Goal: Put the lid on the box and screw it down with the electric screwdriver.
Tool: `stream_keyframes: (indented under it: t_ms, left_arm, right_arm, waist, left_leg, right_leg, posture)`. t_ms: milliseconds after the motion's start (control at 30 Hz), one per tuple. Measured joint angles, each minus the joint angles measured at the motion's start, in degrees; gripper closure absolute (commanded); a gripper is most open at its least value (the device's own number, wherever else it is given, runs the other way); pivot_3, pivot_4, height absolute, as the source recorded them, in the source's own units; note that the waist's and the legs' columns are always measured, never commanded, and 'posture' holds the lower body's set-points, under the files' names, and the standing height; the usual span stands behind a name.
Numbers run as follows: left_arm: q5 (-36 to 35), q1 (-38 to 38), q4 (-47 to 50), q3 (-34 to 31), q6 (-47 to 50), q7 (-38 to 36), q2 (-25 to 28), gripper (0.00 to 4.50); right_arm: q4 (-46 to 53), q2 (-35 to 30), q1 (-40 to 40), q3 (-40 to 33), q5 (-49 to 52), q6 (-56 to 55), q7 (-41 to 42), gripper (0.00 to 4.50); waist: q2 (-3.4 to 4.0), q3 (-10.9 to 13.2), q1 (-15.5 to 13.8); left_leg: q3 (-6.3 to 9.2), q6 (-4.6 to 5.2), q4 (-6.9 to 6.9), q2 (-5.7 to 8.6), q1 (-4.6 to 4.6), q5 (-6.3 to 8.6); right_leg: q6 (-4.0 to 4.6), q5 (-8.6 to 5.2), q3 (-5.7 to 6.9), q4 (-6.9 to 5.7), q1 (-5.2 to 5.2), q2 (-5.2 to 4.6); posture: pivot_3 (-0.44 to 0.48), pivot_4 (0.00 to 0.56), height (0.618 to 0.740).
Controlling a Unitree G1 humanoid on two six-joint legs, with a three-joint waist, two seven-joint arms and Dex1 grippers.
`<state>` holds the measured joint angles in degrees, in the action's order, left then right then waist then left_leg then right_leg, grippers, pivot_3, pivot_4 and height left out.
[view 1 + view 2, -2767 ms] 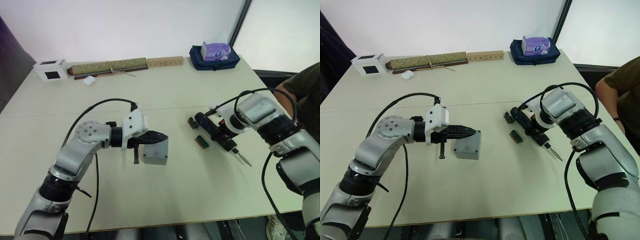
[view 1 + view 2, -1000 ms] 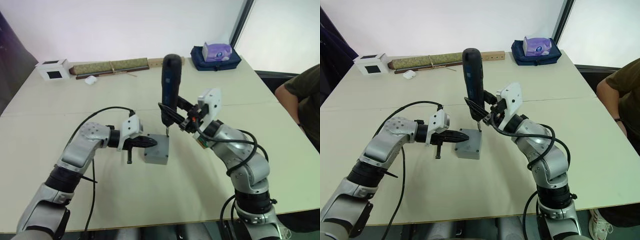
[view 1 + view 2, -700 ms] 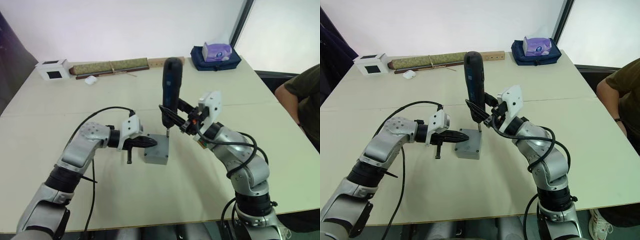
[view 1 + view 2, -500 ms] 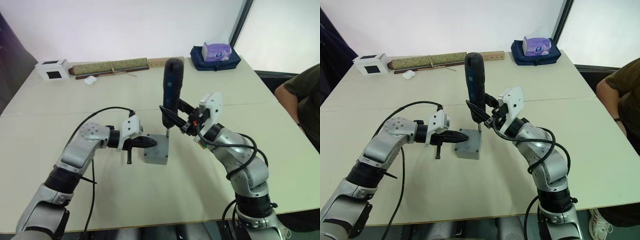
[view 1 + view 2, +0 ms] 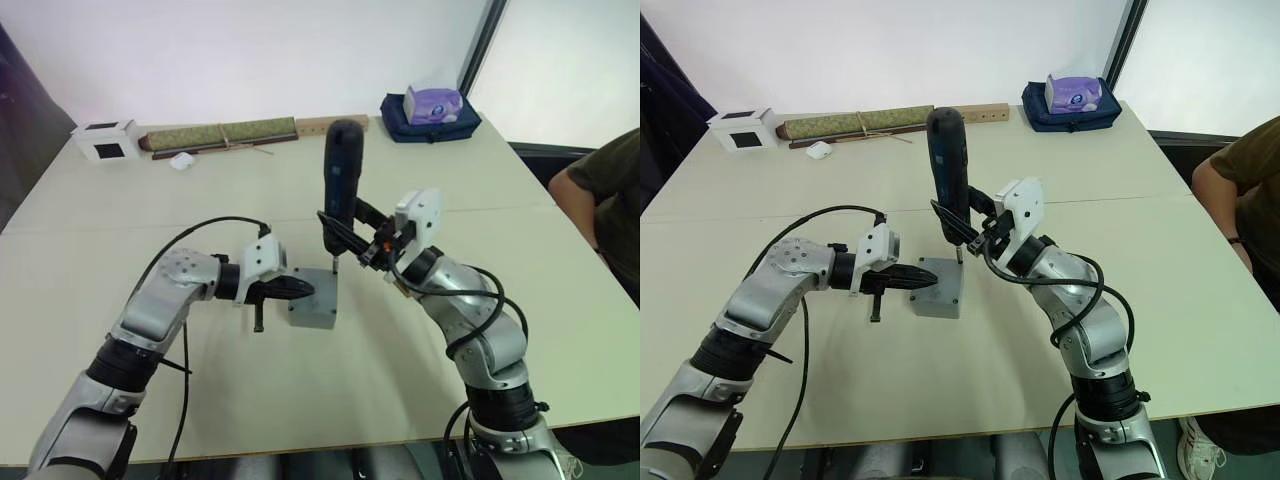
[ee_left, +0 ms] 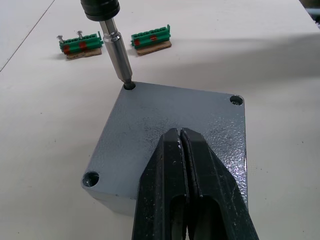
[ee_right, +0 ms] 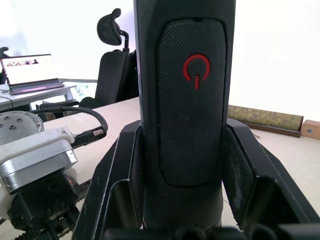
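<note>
The grey box (image 5: 318,316) stands mid-table with the lid (image 6: 150,115) lying flat on top of it. My left gripper (image 6: 180,131) is shut, and its tips rest on the lid's middle. The black electric screwdriver (image 5: 341,180) stands nearly upright, with my right gripper (image 5: 347,230) shut on its lower body; its fingers (image 7: 120,170) clamp both sides of the body. The metal bit (image 6: 117,55) sits in the screw hole at the lid's far corner. Two other corner holes of the lid are visible.
Two green circuit-board pieces (image 6: 80,44) lie to the right of the box. Along the table's far edge are a white box with a black square (image 5: 104,140), a long greenish roll (image 5: 220,132), a wooden block (image 5: 335,123) and a blue pouch (image 5: 430,112). A person (image 5: 608,190) sits at the right.
My right gripper has lifted the screwdriver off the table and stood it upright with the bit at the lid's far corner. Over the last second it has barely moved. The left gripper has come down onto the lid.
</note>
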<state>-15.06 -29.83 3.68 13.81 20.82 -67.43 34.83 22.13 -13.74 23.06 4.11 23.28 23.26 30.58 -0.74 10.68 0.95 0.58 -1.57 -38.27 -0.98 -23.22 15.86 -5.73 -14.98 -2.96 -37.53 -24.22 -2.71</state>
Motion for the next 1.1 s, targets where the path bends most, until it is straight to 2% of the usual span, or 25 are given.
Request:
stream_keyframes:
  t_ms: [200, 367, 533, 900, 1100]
  left_arm:
    - [0.11, 0.01, -0.14, 0.19, -0.06, 0.04, -0.02, 4.5]
    - [0.86, -0.19, -0.93, 1.01, -0.61, 0.02, -0.18, 4.5]
    - [1.43, 0.03, -1.67, 1.3, -1.43, 0.05, -0.22, 4.5]
    - [2.03, 0.76, -1.75, 1.29, -1.64, 0.23, -0.32, 4.5]
    - [2.19, 0.99, -1.75, 1.52, -1.64, 0.39, -0.32, 4.5]
  right_arm:
    - [0.86, -1.8, 0.61, 0.15, 1.03, 3.02, 0.3, 2.99]
    - [1.77, -3.29, 1.38, 0.41, 1.96, 9.59, -2.1, 2.99]
    - [2.24, -3.35, 1.54, 0.56, 2.59, 12.67, -3.97, 2.99]
    - [2.31, -3.36, 1.05, 0.58, 2.79, 13.35, -5.42, 2.99]
    - [2.35, -3.61, 0.55, 0.68, 2.68, 13.26, -5.4, 2.99]
  waist:
    - [-0.03, -0.09, -0.02]
    - [-0.06, -0.39, 0.03]
    - [-0.24, -1.11, -0.03]
    - [-0.23, -1.71, -0.05]
    - [-0.25, -1.73, -0.07]
  left_leg:
    - [0.0, 0.0, 0.0, 0.0, 0.12, 0.0]
    - [0.0, 0.04, 0.19, -0.01, 1.03, 0.03]
    - [0.02, 0.04, 0.19, -0.01, 1.05, 0.03]
    - [0.03, 0.05, 0.19, -0.02, 1.1, 0.03]
    - [-0.01, 0.08, 0.37, -0.03, 1.75, 0.07]
  right_leg:
    - [0.01, 0.0, 0.0, 0.01, 0.13, 0.0]
    - [0.06, -0.05, 0.01, 0.33, 1.1, 0.01]
    - [0.15, -0.11, 0.02, 0.34, 1.14, 0.0]
    - [0.19, -0.14, 0.02, 0.38, 1.2, 0.0]
    - [0.4, -0.4, 0.02, 0.58, 1.81, -0.06]
  posture:
    - [0.0, 0.15, 0.74]
    - [0.0, 0.15, 0.74]
    - [0.0, 0.15, 0.74]
    - [0.0, 0.15, 0.74]
    - [0.0, 0.15, 0.74]
